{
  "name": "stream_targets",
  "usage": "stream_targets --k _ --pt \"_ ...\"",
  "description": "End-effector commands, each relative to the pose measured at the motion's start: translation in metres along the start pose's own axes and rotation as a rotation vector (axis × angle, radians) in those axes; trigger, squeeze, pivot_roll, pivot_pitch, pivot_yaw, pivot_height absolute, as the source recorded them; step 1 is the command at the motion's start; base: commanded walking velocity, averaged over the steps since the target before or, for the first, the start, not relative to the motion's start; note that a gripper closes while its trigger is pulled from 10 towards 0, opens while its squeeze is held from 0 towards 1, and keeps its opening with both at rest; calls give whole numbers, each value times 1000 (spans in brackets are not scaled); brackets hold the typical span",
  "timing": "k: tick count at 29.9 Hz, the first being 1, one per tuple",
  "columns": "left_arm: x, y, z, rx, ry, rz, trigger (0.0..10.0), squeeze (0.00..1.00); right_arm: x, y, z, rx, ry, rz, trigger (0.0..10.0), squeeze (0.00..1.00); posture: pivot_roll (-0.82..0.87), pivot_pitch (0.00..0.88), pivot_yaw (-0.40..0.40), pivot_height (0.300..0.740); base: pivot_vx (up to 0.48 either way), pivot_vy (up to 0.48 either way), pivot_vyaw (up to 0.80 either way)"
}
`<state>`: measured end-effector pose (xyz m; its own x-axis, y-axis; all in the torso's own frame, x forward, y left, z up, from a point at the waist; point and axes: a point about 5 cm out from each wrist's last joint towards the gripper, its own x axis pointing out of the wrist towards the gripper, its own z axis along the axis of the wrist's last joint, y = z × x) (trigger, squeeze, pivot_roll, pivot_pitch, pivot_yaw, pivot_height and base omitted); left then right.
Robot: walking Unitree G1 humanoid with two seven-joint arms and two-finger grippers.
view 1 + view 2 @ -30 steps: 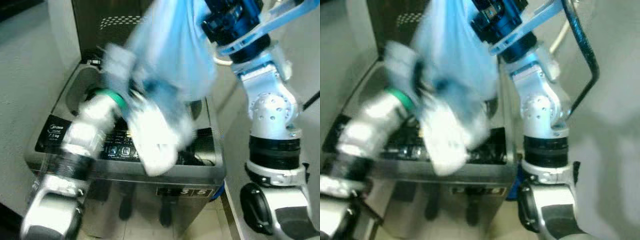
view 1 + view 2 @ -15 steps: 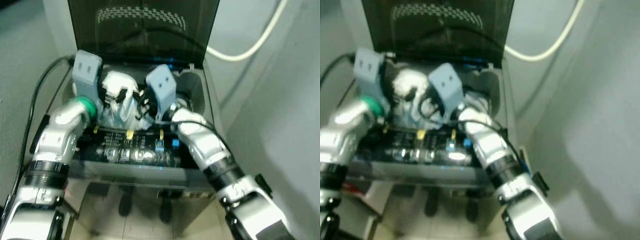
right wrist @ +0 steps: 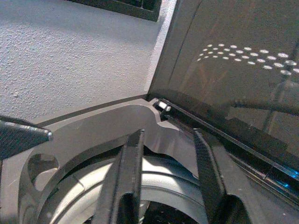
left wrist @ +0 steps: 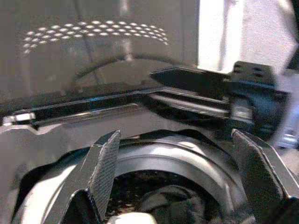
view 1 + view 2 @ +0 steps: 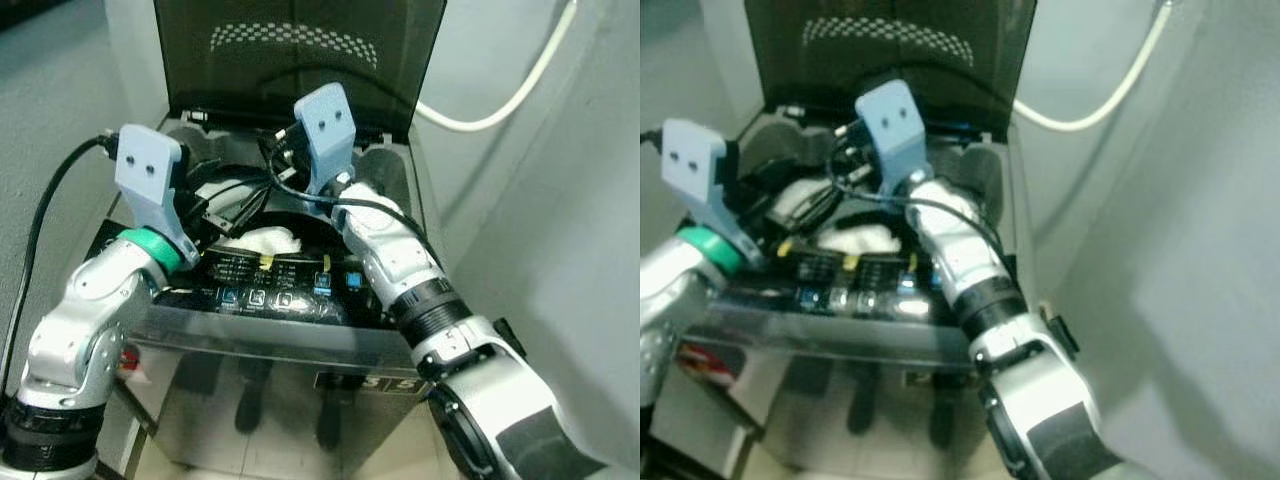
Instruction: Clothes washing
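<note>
I have both arms over the open washer [image 5: 300, 330], its lid [image 5: 300, 70] upright behind. The white cloth [image 5: 262, 241] lies at the drum's front edge, just behind the panel [image 5: 290, 298]; it could snag there and stay out. Left pincer [image 4: 175, 177] gapes wide, empty. Right pincer [image 3: 168, 182] has its fingers apart, holding nothing. The left wrist view shows dark laundry [image 4: 173, 207] deep in the drum.

**Open washer holding laundry**

The silver top-loading washing machine [image 5: 290, 345] stands with its dark tinted lid [image 5: 300, 60] raised at 12 o'clock. White crumpled clothes [image 5: 258, 241] lie in the round drum opening [image 4: 154, 158], just behind the button panel [image 5: 285, 295].
</note>
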<state>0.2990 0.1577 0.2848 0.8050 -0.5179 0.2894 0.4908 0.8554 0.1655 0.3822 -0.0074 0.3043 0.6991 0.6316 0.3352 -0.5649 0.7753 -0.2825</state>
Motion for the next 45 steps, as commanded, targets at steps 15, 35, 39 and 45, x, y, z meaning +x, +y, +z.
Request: stream_targets --k 15,35,39,45 --pt "-6 -6 -3 110 -1 162 10000 0 -46 -61 -16 77 -6 -187 10000 0 116 72 -38 740 0 0 0" --pt "-3 -9 -15 54 -14 319 10000 0 -144 -68 -46 329 -73 -612 10000 0 54 24 22 740 0 0 0" --pt "-11 -24 -39 111 122 221 10000 0 -146 -65 -40 240 3 -655 10000 0 42 0 17 740 0 0 0" --pt "-5 -23 -47 114 113 289 10000 0 -146 -69 -41 272 9 -727 10000 0 40 0 6 740 0 0 0"
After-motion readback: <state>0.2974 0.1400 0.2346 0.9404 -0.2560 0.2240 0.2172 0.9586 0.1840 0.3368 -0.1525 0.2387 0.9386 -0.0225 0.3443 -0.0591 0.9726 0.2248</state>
